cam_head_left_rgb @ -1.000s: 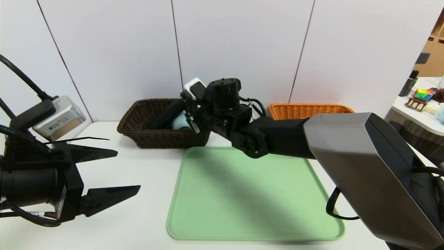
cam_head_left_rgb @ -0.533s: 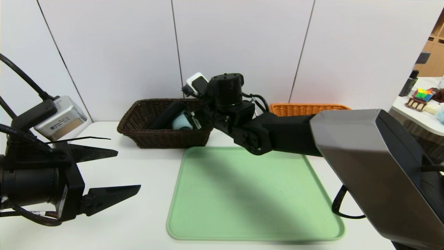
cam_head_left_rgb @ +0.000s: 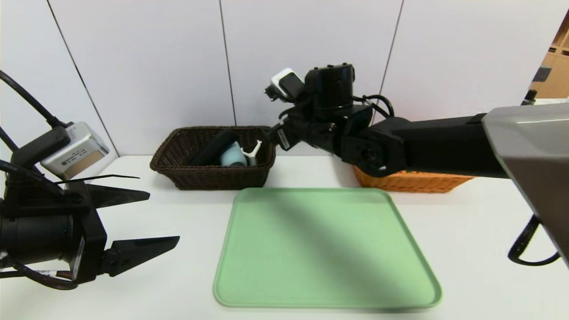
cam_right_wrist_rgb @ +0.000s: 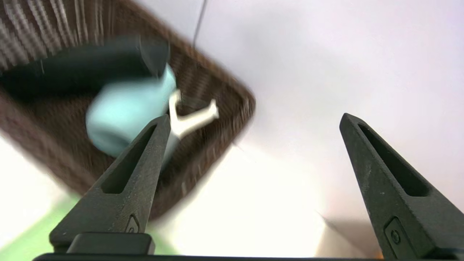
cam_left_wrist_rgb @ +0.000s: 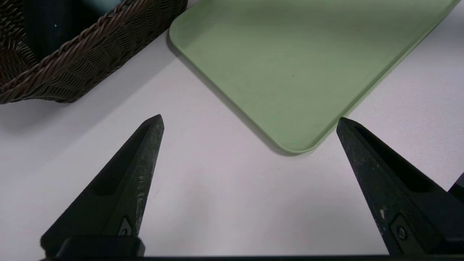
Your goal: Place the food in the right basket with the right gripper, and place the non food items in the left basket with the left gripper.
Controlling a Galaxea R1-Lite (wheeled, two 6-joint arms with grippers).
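White wall panels back the white surface (cam_head_left_rgb: 178, 209). The cup (cam_head_left_rgb: 232, 157), pouch (cam_head_left_rgb: 212, 147) and peeler (cam_head_left_rgb: 252, 151) lie in the dark basket (cam_head_left_rgb: 209, 178). Right tool (cam_right_wrist_rgb: 253, 121) gapes empty near it; left tool (cam_left_wrist_rgb: 250, 121) is parked, spread wide.

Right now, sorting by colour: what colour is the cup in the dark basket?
Pale blue cup, clearest in the head view.

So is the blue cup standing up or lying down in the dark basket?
Lying down. The blue cup rests on its side in the dark basket, between the black pouch and the white peeler.
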